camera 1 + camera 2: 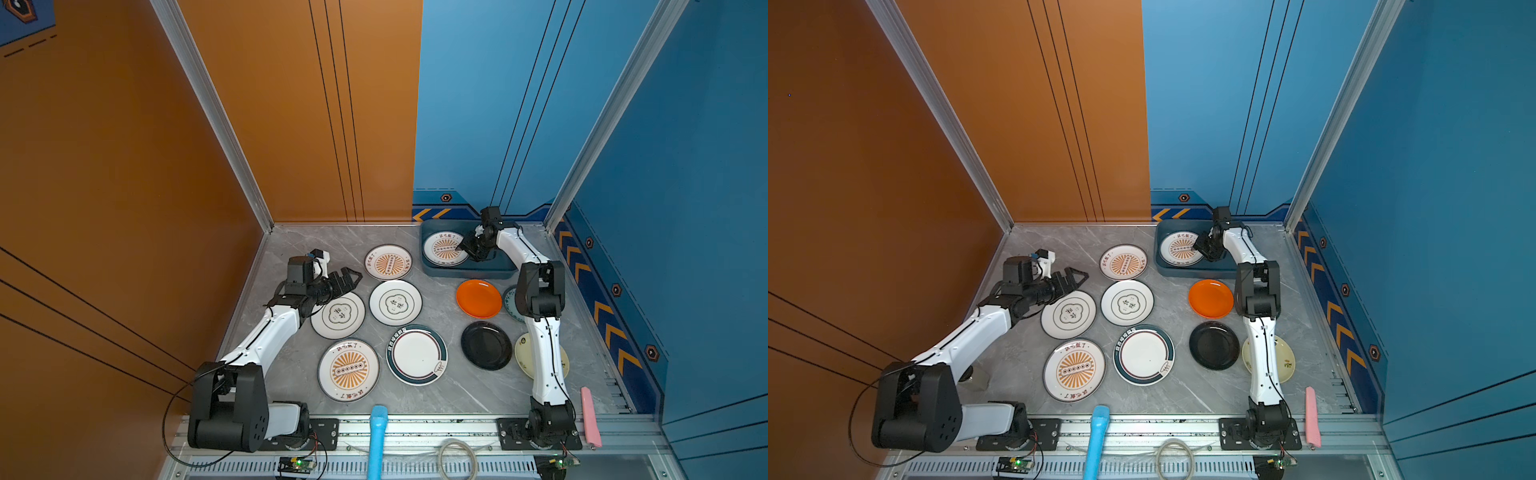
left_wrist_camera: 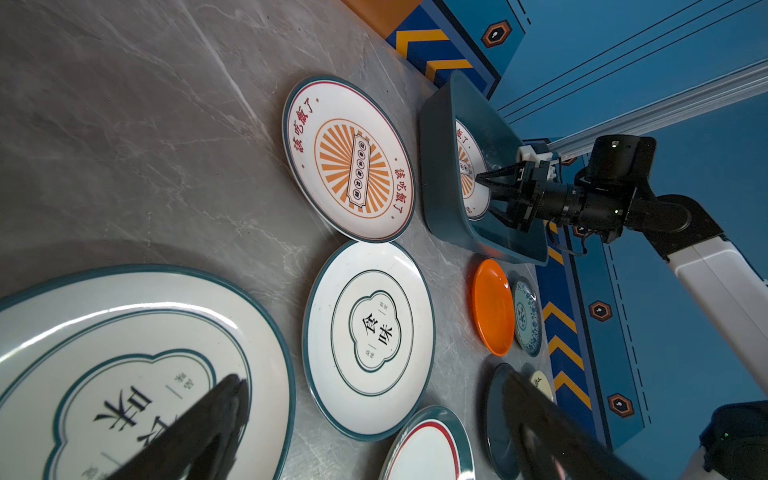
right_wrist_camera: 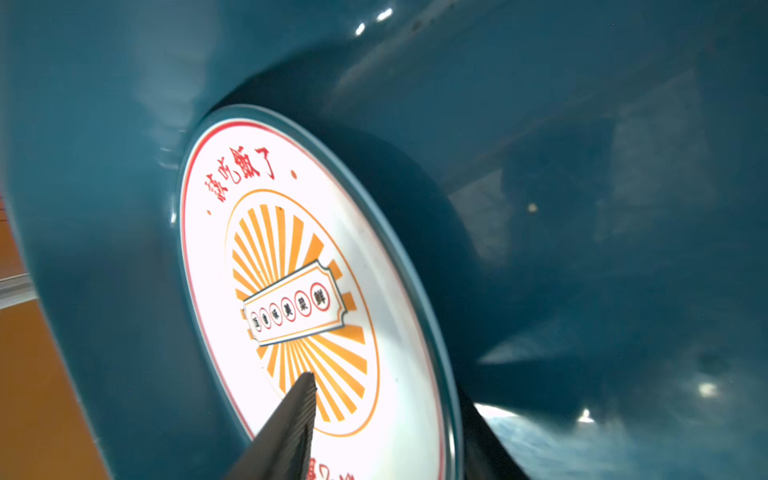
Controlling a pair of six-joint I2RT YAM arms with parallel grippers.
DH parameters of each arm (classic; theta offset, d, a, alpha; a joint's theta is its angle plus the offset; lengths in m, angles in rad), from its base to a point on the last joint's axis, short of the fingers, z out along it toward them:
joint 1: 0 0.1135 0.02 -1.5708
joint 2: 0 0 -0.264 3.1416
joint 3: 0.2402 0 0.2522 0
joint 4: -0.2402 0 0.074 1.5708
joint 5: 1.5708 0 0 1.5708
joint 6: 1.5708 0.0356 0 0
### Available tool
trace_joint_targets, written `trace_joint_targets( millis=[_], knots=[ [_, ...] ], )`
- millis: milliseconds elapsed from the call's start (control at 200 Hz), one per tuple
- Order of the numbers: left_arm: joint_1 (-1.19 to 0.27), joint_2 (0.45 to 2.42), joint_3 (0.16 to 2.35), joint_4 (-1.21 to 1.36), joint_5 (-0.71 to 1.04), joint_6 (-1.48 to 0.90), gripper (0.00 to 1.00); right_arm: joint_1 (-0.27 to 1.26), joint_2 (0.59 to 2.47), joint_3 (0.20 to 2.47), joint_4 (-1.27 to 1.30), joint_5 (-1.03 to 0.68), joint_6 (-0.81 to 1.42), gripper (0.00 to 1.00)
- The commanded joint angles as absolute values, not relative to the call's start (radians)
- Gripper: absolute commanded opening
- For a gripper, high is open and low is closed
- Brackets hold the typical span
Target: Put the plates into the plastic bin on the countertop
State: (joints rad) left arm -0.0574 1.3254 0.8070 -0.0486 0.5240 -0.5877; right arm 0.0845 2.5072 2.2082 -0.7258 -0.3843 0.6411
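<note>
My right end effector, jaws apart, straddles the rim of the round white orange-sunburst plate lying in the dark teal plastic bin, far right; left end effector wide open.

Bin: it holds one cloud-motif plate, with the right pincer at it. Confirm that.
Not quite. The bin holds one sunburst plate, not a cloud-motif one, with the right pincer at it. The right wrist view shows it.

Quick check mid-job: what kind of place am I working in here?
Probably a staged robot test booth, not a real kitchen: marble-look countertop, aluminium frame posts, orange and blue panel walls.
</note>
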Motion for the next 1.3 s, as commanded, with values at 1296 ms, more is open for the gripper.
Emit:
trace_joint_targets(
  millis=[1296],
  knots=[
    [-0.174,1.917,1.202,0.05,0.355,-0.742,0.77,0.181,1.85,1.493,-0.368,-0.46,0.6,0.49]
  ],
)
